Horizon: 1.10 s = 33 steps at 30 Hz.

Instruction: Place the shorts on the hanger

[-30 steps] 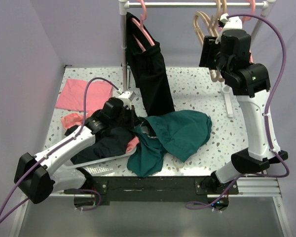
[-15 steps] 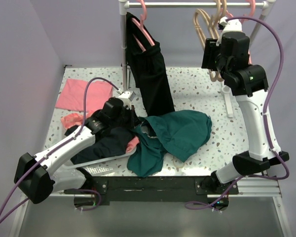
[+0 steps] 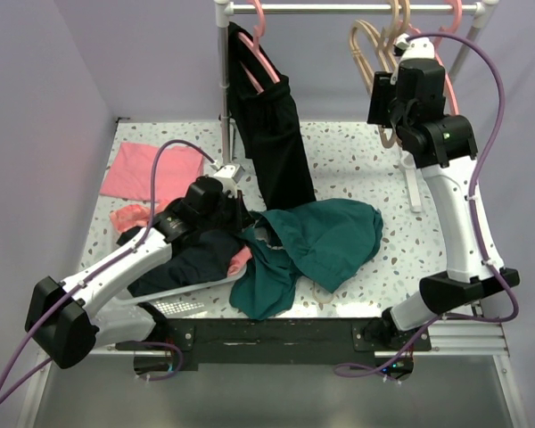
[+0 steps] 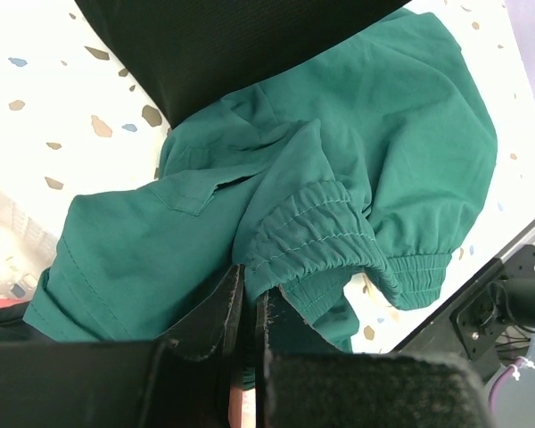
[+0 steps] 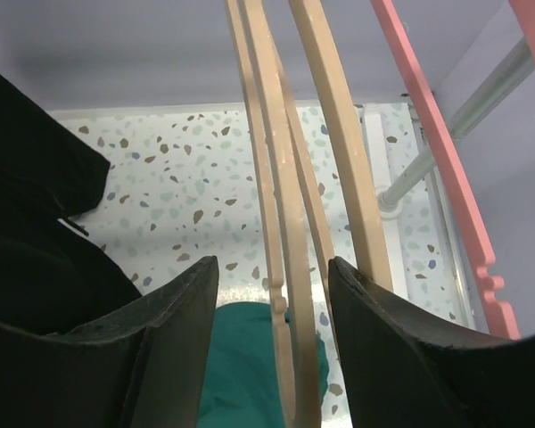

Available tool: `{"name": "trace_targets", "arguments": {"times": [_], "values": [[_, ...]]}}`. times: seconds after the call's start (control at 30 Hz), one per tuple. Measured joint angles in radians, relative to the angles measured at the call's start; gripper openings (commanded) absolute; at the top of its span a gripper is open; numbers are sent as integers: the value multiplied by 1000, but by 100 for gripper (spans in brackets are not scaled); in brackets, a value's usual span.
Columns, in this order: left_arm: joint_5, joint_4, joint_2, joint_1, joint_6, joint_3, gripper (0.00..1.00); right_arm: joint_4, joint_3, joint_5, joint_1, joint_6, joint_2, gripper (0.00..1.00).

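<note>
Low and central in the top view, crumpled on the speckled table (image 3: pixel 357 156): dark teal-green shorts (image 3: pixel 325 236), flat on the surface, far below the clothes rail (image 3: pixel 339 7) along the upper edge. Left gripper (image 4: pixel 250 299) down at the left side of that heap, jaws pressed together with barely a slit between them, pinching a fold of the green fabric just beside the gathered elastic waistband. Right gripper (image 5: pixel 272 272) raised to the upper right of the top view, at the rail, jaws roughly half open and straddling the tan wood-coloured hanger (image 5: pixel 285 205); pale bars between the two dark fingers (image 5: pixel 169 339), no clear contact on either side, nothing clamped. Beside that hanger to the right, a pink plastic hanger (image 5: pixel 432 160). Upper centre, hanging from the rail: a long black garment (image 3: pixel 276 143). Upper left on the table, a flat pink cloth (image 3: pixel 152 169); under the left arm, a dark cloth (image 3: pixel 196 259).
</note>
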Motion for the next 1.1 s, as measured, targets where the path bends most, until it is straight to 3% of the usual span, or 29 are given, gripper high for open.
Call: {"name": "trace_targets", "arguments": {"times": [0.3,0.53,1.1], "values": [[-16,-23,-11,0,21,0,0,31,0,-75,-72,-15,44,29],[-20,-34,-14,0,23,0,0,56,13,-134,-71,-37,71,0],[-54,-74,-19,0,50,19,0,94,36,-259,-61,-48,50,0]]}}
